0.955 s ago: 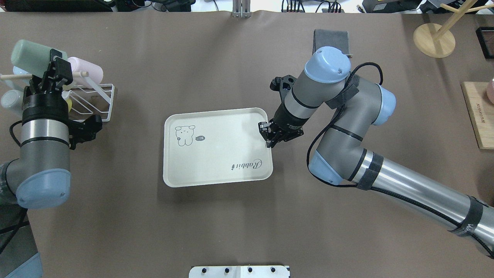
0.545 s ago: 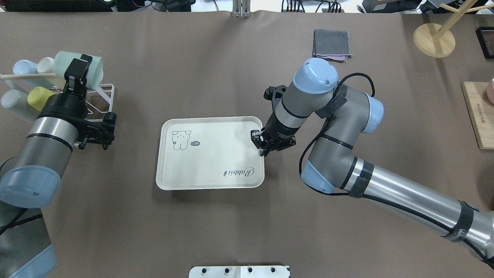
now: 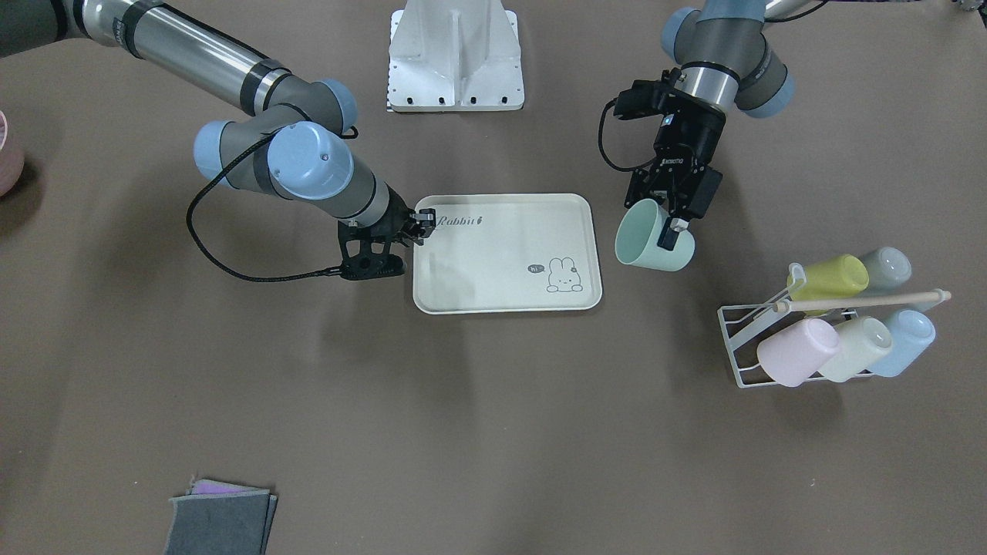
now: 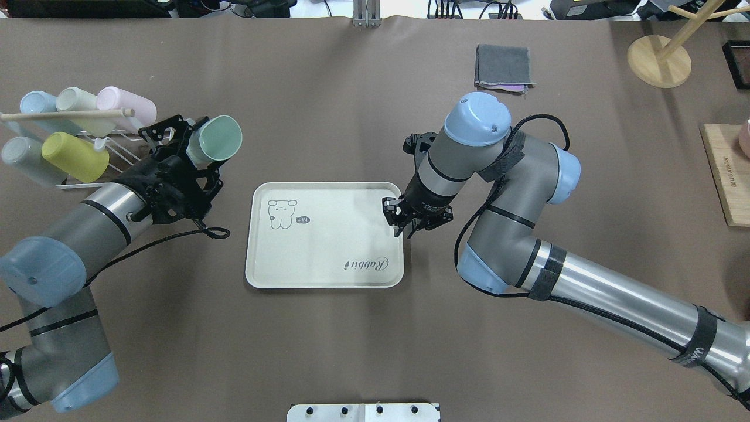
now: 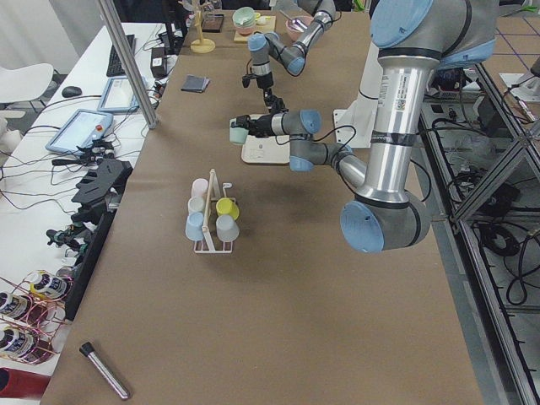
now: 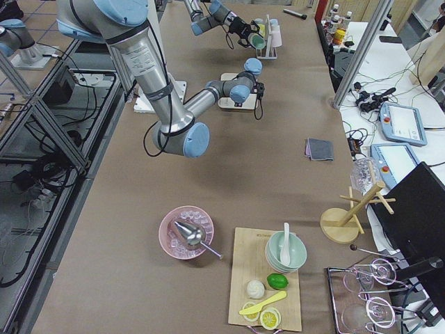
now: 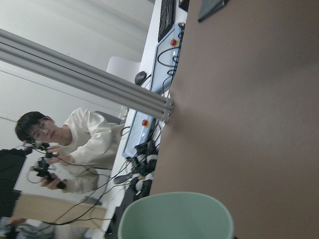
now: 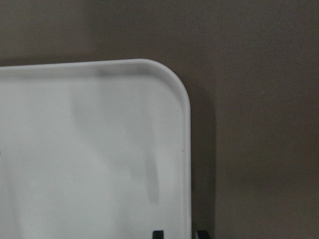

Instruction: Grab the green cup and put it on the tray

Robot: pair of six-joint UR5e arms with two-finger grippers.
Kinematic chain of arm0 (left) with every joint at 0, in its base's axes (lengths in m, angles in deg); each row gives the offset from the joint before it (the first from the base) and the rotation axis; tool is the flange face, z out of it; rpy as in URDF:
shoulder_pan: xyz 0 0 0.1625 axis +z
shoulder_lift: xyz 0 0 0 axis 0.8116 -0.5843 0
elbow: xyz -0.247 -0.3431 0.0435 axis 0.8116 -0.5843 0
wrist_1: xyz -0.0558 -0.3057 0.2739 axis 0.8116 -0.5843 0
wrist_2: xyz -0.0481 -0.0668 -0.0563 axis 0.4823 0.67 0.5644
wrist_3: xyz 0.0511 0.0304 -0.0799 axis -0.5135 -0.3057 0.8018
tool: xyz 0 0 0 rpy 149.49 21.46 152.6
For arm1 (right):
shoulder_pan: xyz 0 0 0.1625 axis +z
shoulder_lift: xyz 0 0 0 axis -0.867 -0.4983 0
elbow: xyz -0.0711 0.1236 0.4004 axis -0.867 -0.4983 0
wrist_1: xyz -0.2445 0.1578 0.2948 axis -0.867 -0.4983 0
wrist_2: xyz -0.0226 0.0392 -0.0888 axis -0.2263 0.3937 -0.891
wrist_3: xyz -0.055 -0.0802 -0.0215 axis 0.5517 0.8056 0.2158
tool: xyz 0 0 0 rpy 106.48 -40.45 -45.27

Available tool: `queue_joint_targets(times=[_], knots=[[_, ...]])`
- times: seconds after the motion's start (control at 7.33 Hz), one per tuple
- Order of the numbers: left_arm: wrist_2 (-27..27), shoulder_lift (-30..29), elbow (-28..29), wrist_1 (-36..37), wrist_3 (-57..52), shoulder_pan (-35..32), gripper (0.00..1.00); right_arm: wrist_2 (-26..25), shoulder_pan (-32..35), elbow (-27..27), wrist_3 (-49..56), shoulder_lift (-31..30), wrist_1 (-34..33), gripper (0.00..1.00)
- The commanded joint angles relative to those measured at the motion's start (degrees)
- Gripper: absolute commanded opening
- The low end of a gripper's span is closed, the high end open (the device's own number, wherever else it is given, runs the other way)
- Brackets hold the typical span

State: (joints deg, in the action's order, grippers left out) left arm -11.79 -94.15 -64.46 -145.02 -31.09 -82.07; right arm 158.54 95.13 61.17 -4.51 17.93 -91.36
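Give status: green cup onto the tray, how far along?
Done: the green cup is out of the rack, gripped by the left gripper. In hand: the cup is held tilted above the table beside the tray, not over it; the right gripper is opening around the tray's opposite rim. Left: bring the cup over the tray, set it down, release.

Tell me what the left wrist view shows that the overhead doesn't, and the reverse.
Left wrist only: an operator holding a controller beyond the table, and an aluminium beam. Overhead only: the tray, the right gripper opening at its edge, the left gripper holding the green cup short of the tray, and the yellow-green cup farther left. Both: the green cup's open mouth and the brown table.
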Motion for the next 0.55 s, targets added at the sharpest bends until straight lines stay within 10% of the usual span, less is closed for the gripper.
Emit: queue_joint_targets(times=[0.0, 0.41], knots=[[6.7, -5.3, 7.7, -9.9, 14.1, 0.8, 0.05, 0.1, 1.0, 0.6, 0.0, -0.3, -0.1, 1.0], [11.7, -11.8, 17.0, -25.7, 25.7, 2.8, 0.03, 1.5, 7.1, 1.5, 5.9, -3.2, -0.8, 1.0]])
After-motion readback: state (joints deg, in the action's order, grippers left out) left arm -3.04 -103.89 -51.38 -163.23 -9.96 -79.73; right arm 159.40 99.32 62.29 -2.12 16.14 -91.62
